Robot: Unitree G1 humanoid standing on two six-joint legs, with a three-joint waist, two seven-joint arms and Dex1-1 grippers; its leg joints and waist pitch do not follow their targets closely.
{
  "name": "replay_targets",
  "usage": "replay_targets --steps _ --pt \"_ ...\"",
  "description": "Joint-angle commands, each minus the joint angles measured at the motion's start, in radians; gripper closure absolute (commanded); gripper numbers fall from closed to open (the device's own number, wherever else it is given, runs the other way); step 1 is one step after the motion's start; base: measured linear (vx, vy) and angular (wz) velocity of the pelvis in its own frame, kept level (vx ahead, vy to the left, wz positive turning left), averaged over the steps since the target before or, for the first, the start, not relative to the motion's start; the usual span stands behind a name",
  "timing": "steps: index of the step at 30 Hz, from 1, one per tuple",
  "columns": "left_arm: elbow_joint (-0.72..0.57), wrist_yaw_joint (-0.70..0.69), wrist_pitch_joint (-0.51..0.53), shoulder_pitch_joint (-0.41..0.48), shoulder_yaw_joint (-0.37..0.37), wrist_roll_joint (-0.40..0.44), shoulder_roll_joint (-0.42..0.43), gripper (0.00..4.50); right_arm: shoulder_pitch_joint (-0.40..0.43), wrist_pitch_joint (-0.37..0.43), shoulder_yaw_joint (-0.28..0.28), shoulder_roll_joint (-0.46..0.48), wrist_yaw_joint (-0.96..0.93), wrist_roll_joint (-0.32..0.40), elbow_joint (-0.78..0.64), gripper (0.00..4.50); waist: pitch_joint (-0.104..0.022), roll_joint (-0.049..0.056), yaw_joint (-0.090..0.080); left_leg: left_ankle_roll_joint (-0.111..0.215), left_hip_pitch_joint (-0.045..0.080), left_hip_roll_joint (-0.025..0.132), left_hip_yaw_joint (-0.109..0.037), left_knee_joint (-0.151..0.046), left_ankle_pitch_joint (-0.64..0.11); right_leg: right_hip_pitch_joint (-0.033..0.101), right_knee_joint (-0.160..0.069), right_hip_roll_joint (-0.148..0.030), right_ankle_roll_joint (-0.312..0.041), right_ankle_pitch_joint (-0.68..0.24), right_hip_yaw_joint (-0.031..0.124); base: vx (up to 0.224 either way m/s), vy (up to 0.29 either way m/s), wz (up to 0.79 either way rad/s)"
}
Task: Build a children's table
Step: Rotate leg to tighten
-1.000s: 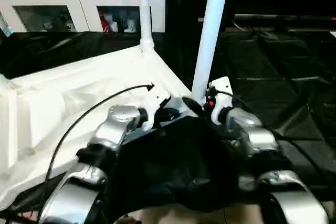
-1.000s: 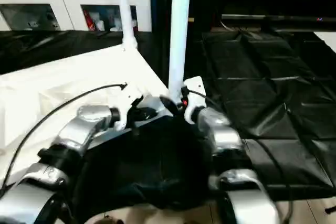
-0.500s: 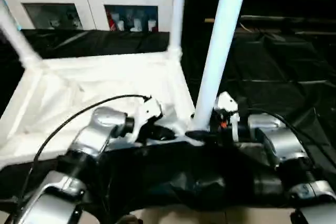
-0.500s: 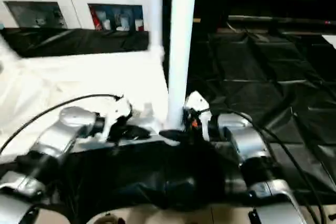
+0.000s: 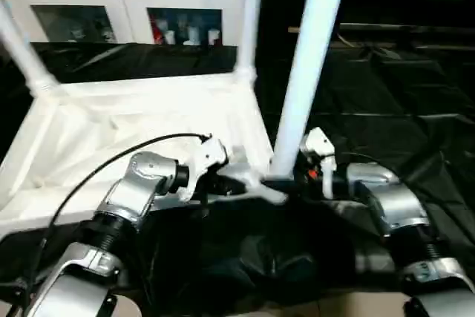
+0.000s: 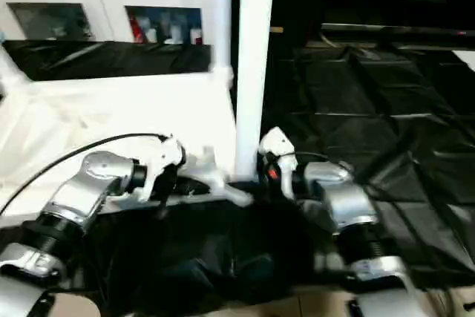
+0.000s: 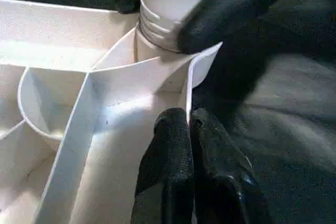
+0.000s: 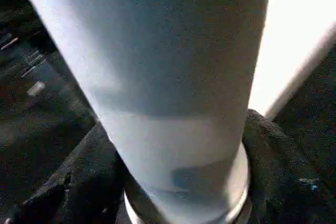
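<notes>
Silver forearms (image 5: 137, 187), black fingers (image 7: 168, 150), black cable (image 5: 111, 165).

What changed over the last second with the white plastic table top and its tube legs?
The white plastic table top swung round: its far edge now runs level across the head view, and a third white tube leg came into view at left. Unchanged: left gripper pinching the top's rim, right gripper at the near leg's base.
</notes>
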Motion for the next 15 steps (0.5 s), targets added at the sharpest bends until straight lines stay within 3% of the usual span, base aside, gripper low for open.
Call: replay_targets --steps 1,3,4,11,12,13,15 --pt "0.009 0.118 -0.019 -0.076 0.013 -0.009 -0.086 4.50 -0.032 0.002 0.018 0.100 -0.167 -0.015 0.099 1.82 -0.062 0.001 -0.003 -0.017 0.012 0.015 -0.004 -0.075 -0.272 0.042 -0.086 -0.050 -0.188 -0.335 0.035 0.000 0.000 0.00" --pt "0.018 0.138 -0.021 -0.083 0.014 -0.005 -0.096 4.50 -0.041 0.002 0.005 0.116 -0.198 -0.010 0.116 1.82 -0.064 -0.001 -0.005 -0.014 0.009 0.014 -0.004 -0.075 -0.264 0.046 -0.088 -0.049 -0.178 -0.329 0.034 0.000 0.000 0.00" --pt "0.040 0.196 -0.019 -0.099 0.019 0.006 -0.124 4.50 -0.068 -0.003 -0.024 0.151 -0.295 -0.004 0.163 1.83 -0.067 0.005 -0.005 -0.009 0.010 0.015 -0.002 -0.072 -0.243 0.043 -0.083 -0.049 -0.187 -0.277 0.037 0.000 0.000 0.00" --pt "0.064 0.283 -0.014 -0.122 0.031 0.017 -0.171 4.50 -0.110 -0.054 -0.034 0.227 -0.397 -0.021 0.214 1.83 -0.073 0.005 -0.003 0.013 0.007 0.013 0.001 -0.066 -0.182 0.050 -0.066 -0.042 -0.230 -0.105 0.034 0.000 0.000 0.00" --pt "0.066 0.278 -0.020 -0.122 0.032 0.016 -0.172 4.50 -0.111 -0.074 -0.034 0.236 -0.374 -0.021 0.216 1.48 -0.073 0.005 -0.003 0.019 0.006 0.013 0.001 -0.067 -0.179 0.052 -0.065 -0.042 -0.235 -0.091 0.034 0.000 0.000 0.00" --pt "0.066 0.265 -0.026 -0.120 0.031 0.015 -0.167 4.50 -0.110 -0.078 -0.032 0.237 -0.339 -0.012 0.211 1.27 -0.072 -0.001 -0.003 0.023 0.006 0.013 0.002 -0.067 -0.180 0.053 -0.065 -0.042 -0.236 -0.089 0.034 0.000 0.000 0.00" --pt "0.066 0.256 -0.029 -0.118 0.030 0.014 -0.163 4.50 -0.109 -0.079 -0.030 0.237 -0.316 -0.005 0.207 1.10 -0.070 0.001 -0.002 0.029 0.006 0.013 0.002 -0.067 -0.191 0.053 -0.067 -0.043 -0.238 -0.106 0.034 0.000 0.000 0.00"
